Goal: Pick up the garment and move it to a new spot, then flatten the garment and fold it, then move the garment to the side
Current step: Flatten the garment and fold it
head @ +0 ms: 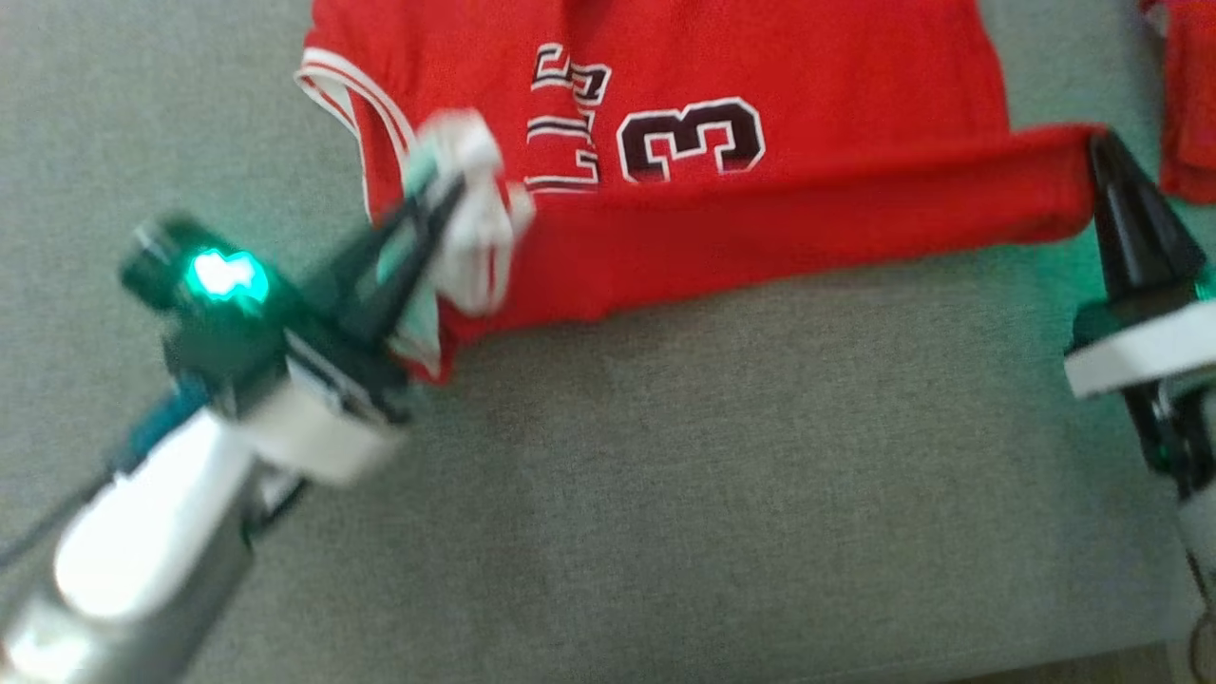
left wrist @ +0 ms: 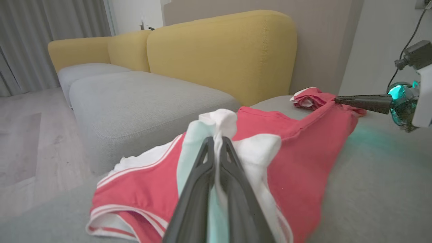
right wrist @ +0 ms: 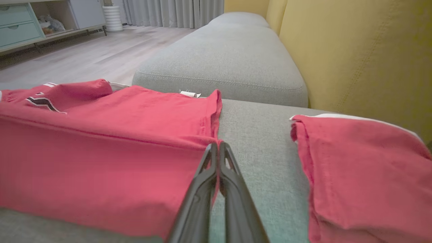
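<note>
garment (head: 807,218) on grey sofa (head: 665,475), red cloth (head: 1187,114) nearby

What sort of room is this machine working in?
Most likely a home living room: a sofa with grey seats and yellow back cushions, long grey curtains, and a cabinet with drawers on a wooden floor.

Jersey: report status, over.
Left gripper shut on jersey at white-trimmed end. Right gripper shut on its other corner. Near edge stretched between them. Second red garment lies apart, on the right.
</note>
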